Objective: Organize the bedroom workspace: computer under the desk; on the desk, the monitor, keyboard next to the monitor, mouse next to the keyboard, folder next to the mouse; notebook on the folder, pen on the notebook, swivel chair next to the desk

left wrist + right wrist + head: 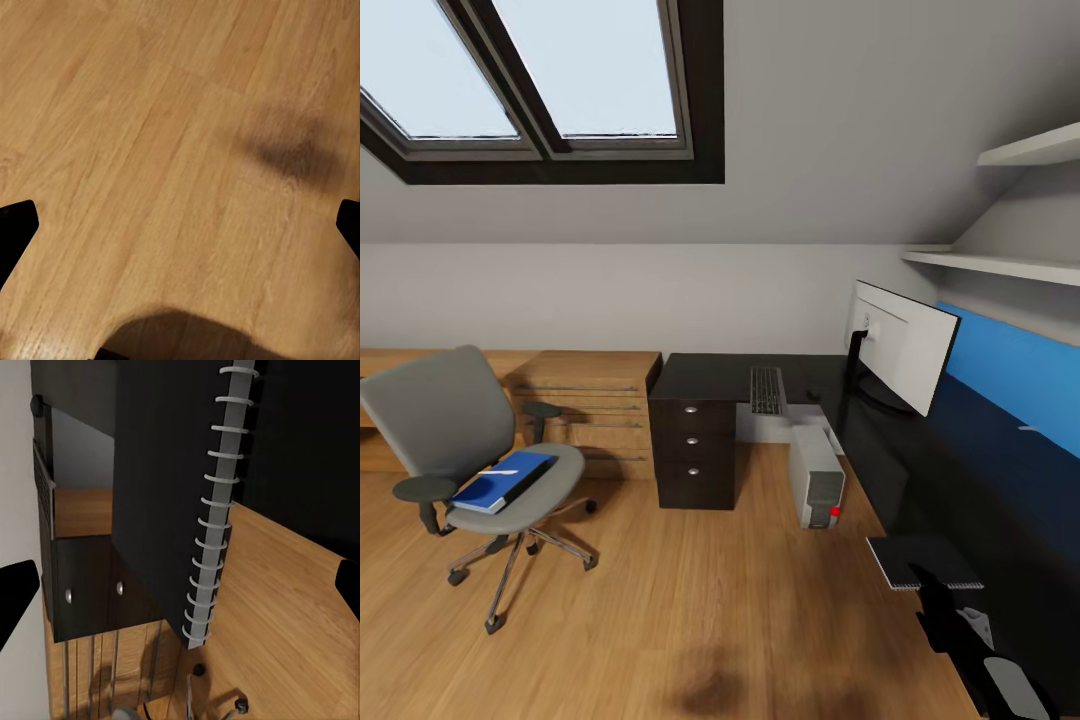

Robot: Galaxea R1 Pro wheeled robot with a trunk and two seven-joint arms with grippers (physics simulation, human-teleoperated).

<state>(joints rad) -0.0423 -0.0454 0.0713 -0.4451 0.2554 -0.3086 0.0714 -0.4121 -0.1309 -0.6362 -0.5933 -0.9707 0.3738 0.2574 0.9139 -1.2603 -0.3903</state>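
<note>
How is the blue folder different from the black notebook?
The folder is bright blue; the notebook is black with a spiral binding. The folder lies on the chair seat; the notebook lies on the desk, at its edge. Both are flat and rectangular.

the folder (505, 479) lay on the swivel chair (455, 430), left of the desk (920, 470); the monitor (900, 345) and keyboard (767, 389) sat on the desk, the computer (818, 480) under it.

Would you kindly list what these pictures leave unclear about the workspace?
- Pen: not identifiable in the head view; too small or hidden.
- Small dark object beside the keyboard: too small to confirm as the mouse.
- Right end effector: cut off by the head view's edge, so its opening is unclear.
</note>
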